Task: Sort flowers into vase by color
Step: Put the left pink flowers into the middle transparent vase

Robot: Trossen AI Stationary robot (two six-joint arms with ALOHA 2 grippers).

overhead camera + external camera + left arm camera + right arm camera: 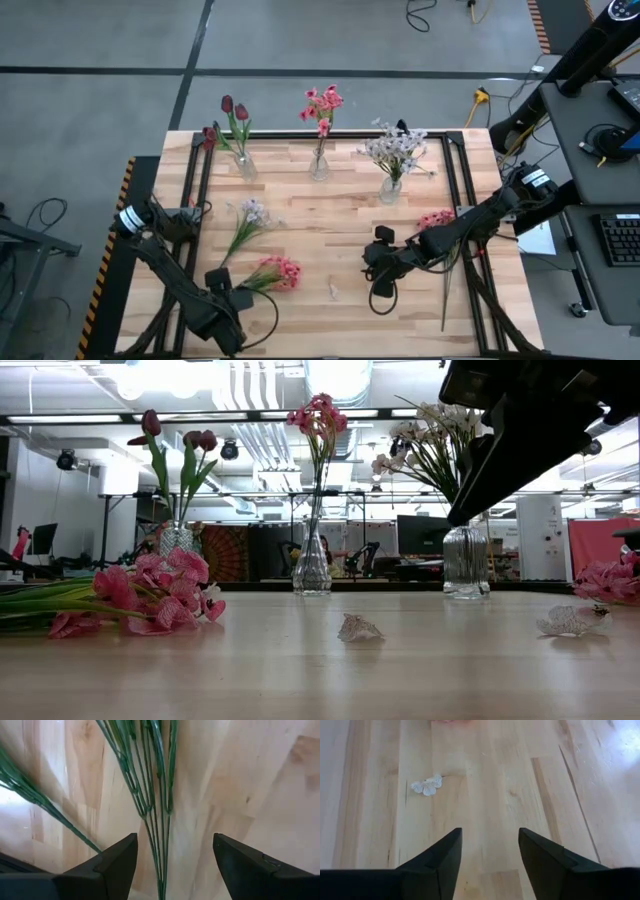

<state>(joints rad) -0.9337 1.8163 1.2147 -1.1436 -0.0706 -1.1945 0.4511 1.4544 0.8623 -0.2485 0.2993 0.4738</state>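
A: Where did the left gripper point(170, 865) stand?
B: Fingers apart, straddling thin green stems point(150, 785) of pink clustered blooms point(278, 272) on the pale, grained wooden bench point(330, 215).
A: The right gripper point(489, 855)?
B: Apart, holding nothing, above a fallen white blossom point(426, 785).

Pale, streaky wood-grain table point(330, 240). Dark red tulips point(232, 108), pink blooms point(322, 102) and white-lavender sprays point(397, 148) stand in three clear glass vases point(319, 165). A pink cluster point(280, 271) on green stems point(150, 785) lies flat. A white fallen blossom point(426, 784) lies on the wood. Black arms.
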